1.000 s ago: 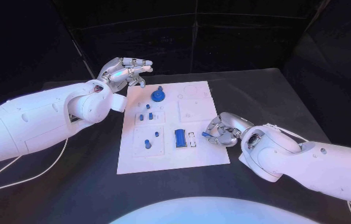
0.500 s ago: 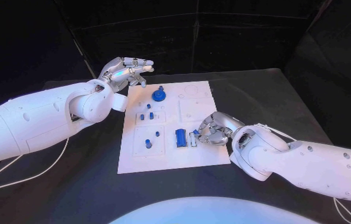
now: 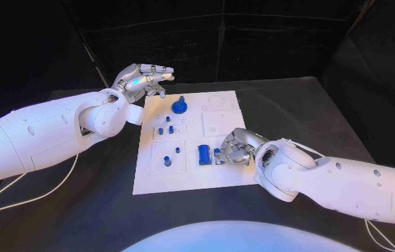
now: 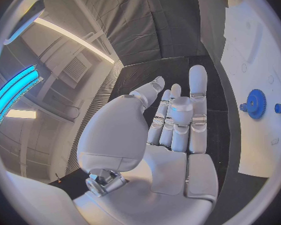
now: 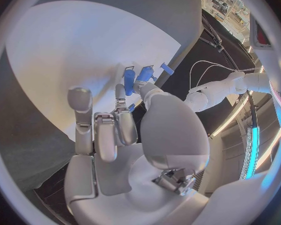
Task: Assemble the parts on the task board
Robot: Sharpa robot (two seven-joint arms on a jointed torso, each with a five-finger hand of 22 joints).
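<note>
The white task board lies in the middle of the black table. On its far end stands a blue gear, seen too in the left wrist view. Small blue pegs stand on the board's left half, and a taller blue block stands near the middle. My right hand is low over the board, just right of the block, pinching a small blue part at its fingertips. In the right wrist view that hand reaches over the board. My left hand hovers off the board's far left corner, its fingers extended and holding nothing.
The black table runs around the board on all sides. Dark curtains close off the back. A white cable trails on the table under my left arm.
My right hand has moved left across the board with the small blue part, closing in on the blue block. The left hand has stayed put.
</note>
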